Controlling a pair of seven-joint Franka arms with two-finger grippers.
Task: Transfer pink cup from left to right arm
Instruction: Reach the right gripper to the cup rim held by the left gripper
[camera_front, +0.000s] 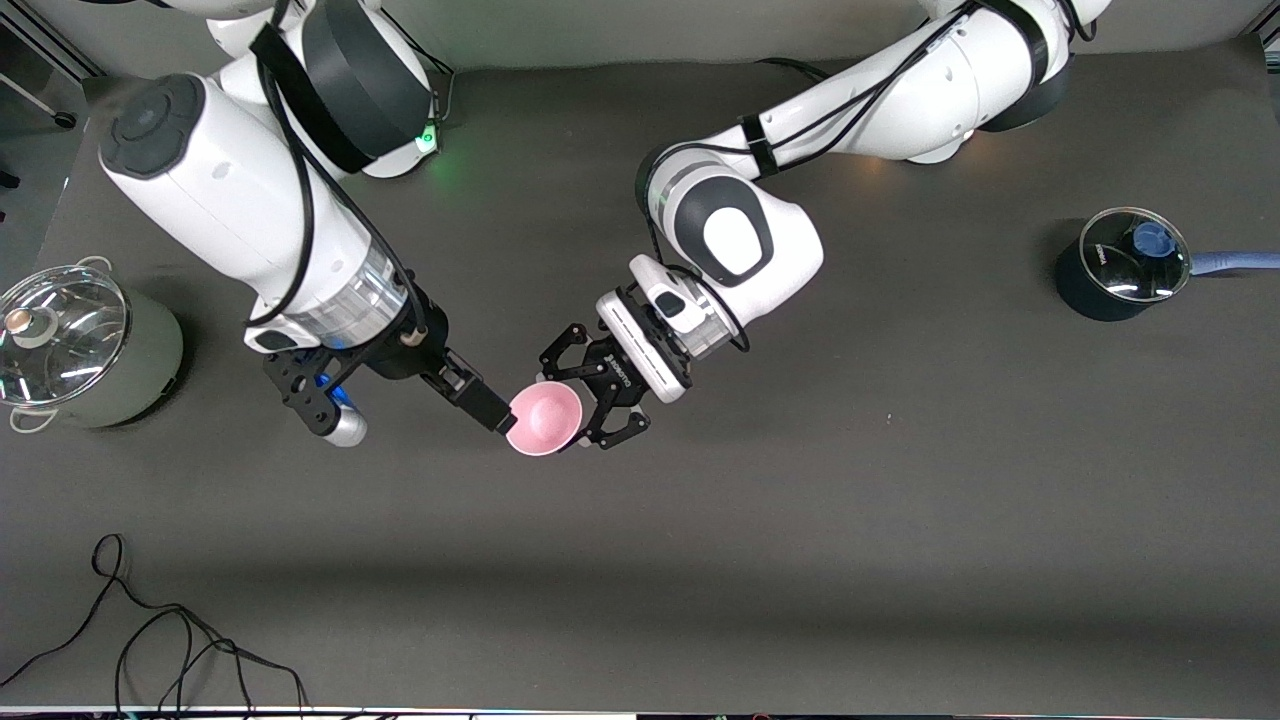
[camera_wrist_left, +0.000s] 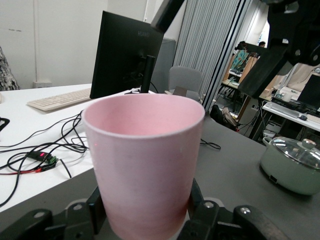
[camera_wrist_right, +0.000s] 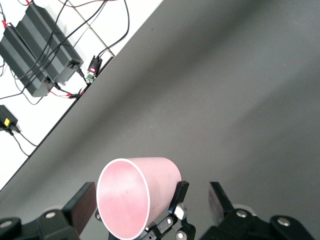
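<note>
Two pincers meet mid-frame in the front view: the left pincer (camera_front: 590, 400) clamps the pink cup (camera_front: 545, 417) above the worktop (camera_front: 800, 520); the right pincer (camera_front: 500, 410) gapes near its rim. If the left releases early, the cup drops.

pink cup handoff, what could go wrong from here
1. The left pincer is shut on the pink cup near its base only, up over the table. A bump from the other arm could tip it out.

2. The right pincer is open at the cup's rim, one finger beside it. If the left lets go before the right closes, the cup drops.

3. The two pincers are very close together, so they could collide.
</note>
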